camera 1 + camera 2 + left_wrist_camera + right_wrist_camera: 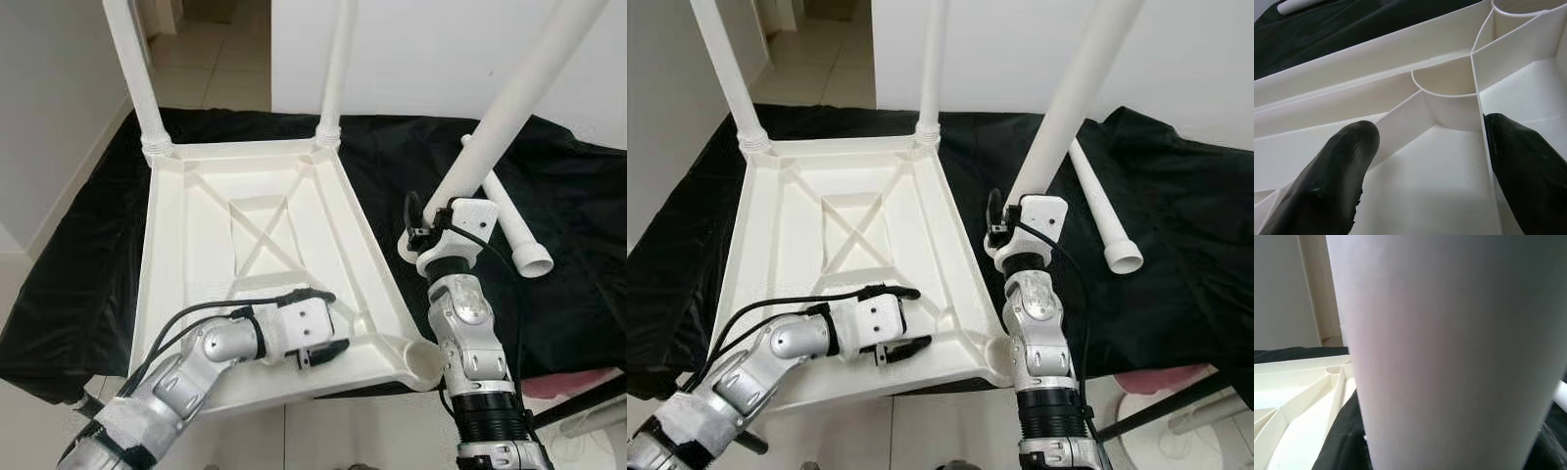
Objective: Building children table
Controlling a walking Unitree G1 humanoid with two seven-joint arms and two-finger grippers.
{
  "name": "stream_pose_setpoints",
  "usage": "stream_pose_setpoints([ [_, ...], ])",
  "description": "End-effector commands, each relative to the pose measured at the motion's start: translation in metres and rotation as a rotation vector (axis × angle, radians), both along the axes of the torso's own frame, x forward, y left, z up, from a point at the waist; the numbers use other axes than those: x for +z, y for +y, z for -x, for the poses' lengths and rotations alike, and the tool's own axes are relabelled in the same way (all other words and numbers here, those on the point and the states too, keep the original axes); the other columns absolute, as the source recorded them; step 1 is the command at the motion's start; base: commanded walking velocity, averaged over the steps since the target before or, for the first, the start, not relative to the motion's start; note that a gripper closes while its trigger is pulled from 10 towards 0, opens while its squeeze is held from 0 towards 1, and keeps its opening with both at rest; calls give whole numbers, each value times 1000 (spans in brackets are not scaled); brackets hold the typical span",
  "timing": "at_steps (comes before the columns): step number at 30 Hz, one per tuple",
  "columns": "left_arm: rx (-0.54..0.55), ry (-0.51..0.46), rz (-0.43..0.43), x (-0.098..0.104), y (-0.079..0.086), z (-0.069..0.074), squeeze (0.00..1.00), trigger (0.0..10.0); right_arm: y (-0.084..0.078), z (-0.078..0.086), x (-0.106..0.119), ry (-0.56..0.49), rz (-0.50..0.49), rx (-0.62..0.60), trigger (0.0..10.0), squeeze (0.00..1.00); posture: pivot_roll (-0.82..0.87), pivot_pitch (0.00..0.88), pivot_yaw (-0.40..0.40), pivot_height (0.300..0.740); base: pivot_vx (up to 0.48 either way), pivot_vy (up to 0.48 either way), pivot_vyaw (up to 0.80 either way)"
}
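Ribbed white plastic tabletop (206, 235), round tube leg (509, 108)

The setting looked like a room in a home, cleared for an assembly job. Pale floor tiles (211, 54) ran back toward a doorway, flanked by plain white walls (411, 49) and a light skirting board along the left wall (73, 186). A black cloth (578, 245) was spread over a table as a work surface. On it lay the upturned white plastic children's tabletop (211, 245) with two legs already standing in its far corners, and a loose white table leg (509, 220) rested on the cloth to the right.
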State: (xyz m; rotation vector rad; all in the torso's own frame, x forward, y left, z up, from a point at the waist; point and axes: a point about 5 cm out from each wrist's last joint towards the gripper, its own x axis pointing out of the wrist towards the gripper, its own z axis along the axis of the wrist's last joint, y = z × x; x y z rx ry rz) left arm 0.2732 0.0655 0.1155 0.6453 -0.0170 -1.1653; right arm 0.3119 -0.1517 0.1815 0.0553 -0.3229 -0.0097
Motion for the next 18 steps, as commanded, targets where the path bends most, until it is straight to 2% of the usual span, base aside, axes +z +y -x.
stream_pose_setpoints([
  [1, 283, -67, 50, 3, 24, -27, 0, 10000, 2, -1, 1, -7, 7, 12, 10000, 0, -6, 41, -48, 740, 0, 0, 0],
  [2, 283, -67, 50, 3, 24, -27, 0, 10000, 2, -1, 1, -7, 7, 12, 10000, 0, -6, 41, -48, 740, 0, 0, 0],
  [3, 323, -89, 77, 10, 27, -37, 0, 10000, 3, 0, -1, 1, 8, 20, 10000, 0, -10, 43, -47, 740, 0, 0, 0],
  [4, 323, -89, 77, 10, 27, -37, 0, 10000, 3, 0, -1, 1, 8, 20, 10000, 0, -10, 43, -47, 740, 0, 0, 0],
  [6, 378, -124, 100, 21, 36, -52, 0, 10000, 5, 1, -4, 14, 7, 35, 10000, 0, -12, 40, -49, 740, 0, 0, 0],
  [10, 402, -139, 121, 28, 40, -62, 0, 10000, 8, 2, -5, 22, 9, 47, 10000, 0, -19, 36, -47, 740, 0, 0, 0],
  [13, 389, -120, 149, 31, 37, -62, 0, 10000, 9, 2, -7, 35, 3, 60, 10000, 0, -20, 34, -46, 740, 0, 0, 0],
  [15, 323, -58, 213, 33, 29, -54, 0, 10000, 9, 4, -11, 60, 1, 75, 10000, 0, -19, 32, -45, 740, 0, 0, 0],
  [16, 323, -58, 213, 33, 29, -54, 0, 10000, 9, 4, -11, 60, 1, 75, 10000, 0, -19, 32, -45, 740, 0, 0, 0],
  [18, 198, 12, 284, 34, 16, -35, 0, 10000, 7, 7, -18, 89, -6, 84, 10000, 0, -13, 30, -48, 740, 0, 0, 0],
])
